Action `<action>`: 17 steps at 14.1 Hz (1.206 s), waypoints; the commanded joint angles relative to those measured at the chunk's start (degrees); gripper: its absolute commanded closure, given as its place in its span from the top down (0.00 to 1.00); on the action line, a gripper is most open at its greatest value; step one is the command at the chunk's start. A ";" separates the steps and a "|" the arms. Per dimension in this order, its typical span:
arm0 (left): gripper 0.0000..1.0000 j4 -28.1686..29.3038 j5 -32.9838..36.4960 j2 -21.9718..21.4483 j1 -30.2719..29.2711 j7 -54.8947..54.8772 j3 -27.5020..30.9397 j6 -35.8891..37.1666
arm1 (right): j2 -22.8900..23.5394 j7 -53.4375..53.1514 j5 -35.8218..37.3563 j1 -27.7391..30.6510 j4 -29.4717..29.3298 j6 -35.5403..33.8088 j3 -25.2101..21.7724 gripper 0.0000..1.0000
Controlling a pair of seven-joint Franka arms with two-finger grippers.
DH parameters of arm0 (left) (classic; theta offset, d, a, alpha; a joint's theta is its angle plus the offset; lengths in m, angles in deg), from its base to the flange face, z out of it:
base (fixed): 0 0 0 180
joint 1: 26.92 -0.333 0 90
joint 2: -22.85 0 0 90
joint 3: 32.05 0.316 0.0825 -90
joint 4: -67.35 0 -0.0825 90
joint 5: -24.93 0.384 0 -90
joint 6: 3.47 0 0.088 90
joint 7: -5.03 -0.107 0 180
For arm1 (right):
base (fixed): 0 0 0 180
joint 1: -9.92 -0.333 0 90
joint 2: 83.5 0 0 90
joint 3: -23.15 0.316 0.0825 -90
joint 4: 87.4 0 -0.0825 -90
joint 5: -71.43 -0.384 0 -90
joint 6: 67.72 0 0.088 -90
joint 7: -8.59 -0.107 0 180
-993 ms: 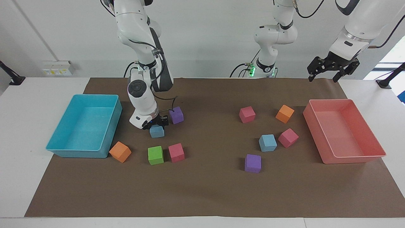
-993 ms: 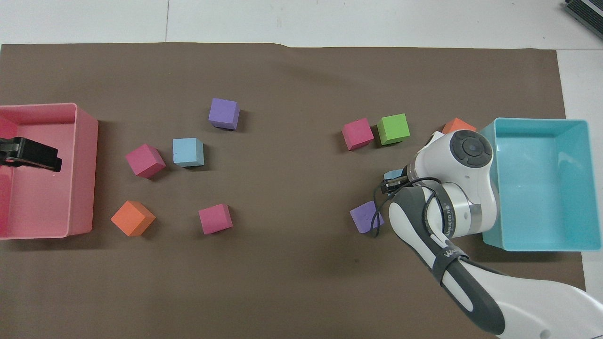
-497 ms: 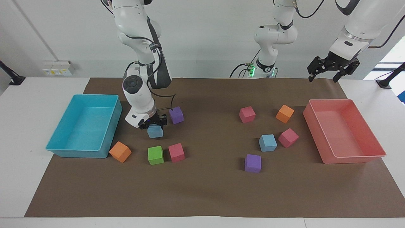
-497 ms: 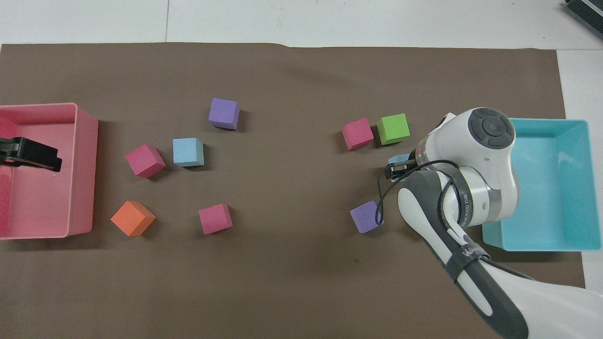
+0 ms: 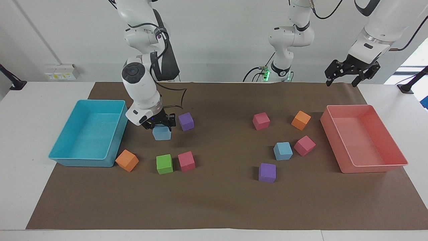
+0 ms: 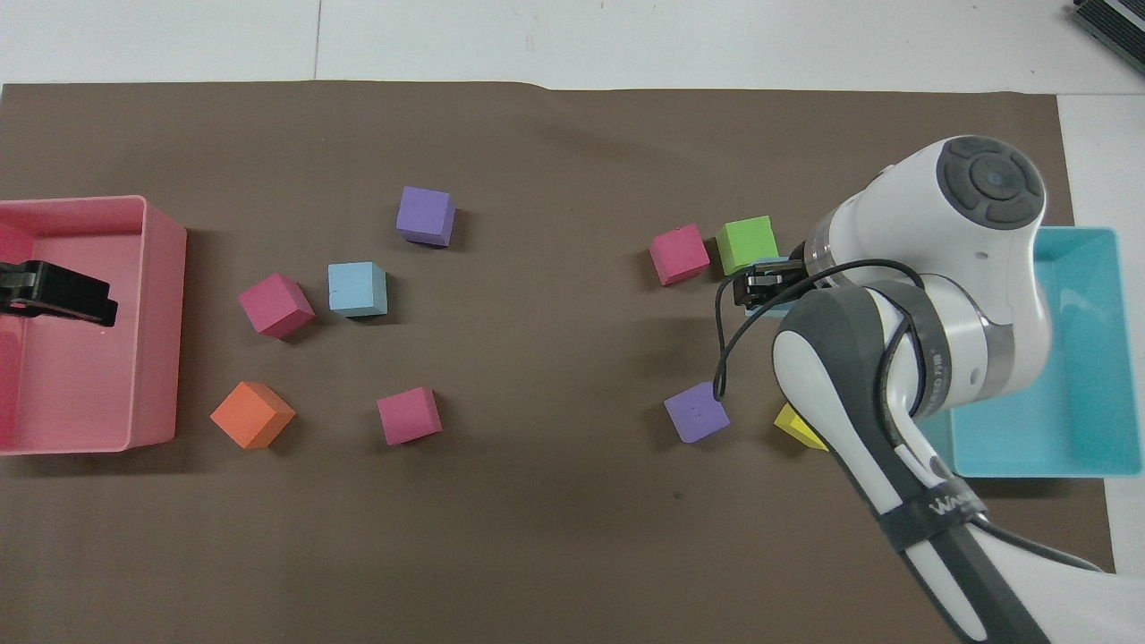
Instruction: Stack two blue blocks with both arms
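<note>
- Sky-blue matte cube [image 5: 162, 133], left of centre in the facing view, hangs well above the brown mat, pinched by the right gripper [image 5: 159, 122].
- Second sky-blue matte cube [image 5: 283, 151] sits untouched right of centre, between a pink cube and a purple one.
- Left gripper [image 5: 351, 70], upper right, waits spread wide and empty.
- Judged progress: first pick done; carry and stacking remain.
- Arm band lettering in the overhead view is only partly readable.

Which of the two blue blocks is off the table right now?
The blue block gripped by the right gripper, beside the cyan tray. The other blue block sits on the mat between a pink block and a purple one.
</note>
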 commanded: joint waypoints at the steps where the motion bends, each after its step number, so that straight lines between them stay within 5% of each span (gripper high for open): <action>1: 1.00 0.93 0.53 -1.02 -0.80 -0.63 -0.63 -1.20 | 2.93 -4.35 0.52 -3.46 -3.58 -1.21 0.25 0.00; 5: 1.00 0.40 0.36 -0.58 -0.80 -0.63 -0.63 -1.38 | 8.99 -14.18 0.34 -8.39 -10.16 -1.39 0.25 0.00; 17: 1.00 0.31 0.27 2.58 -0.45 -0.63 -0.63 -4.45 | 19.55 -22.55 -0.09 -17.27 -13.43 7.04 0.77 0.00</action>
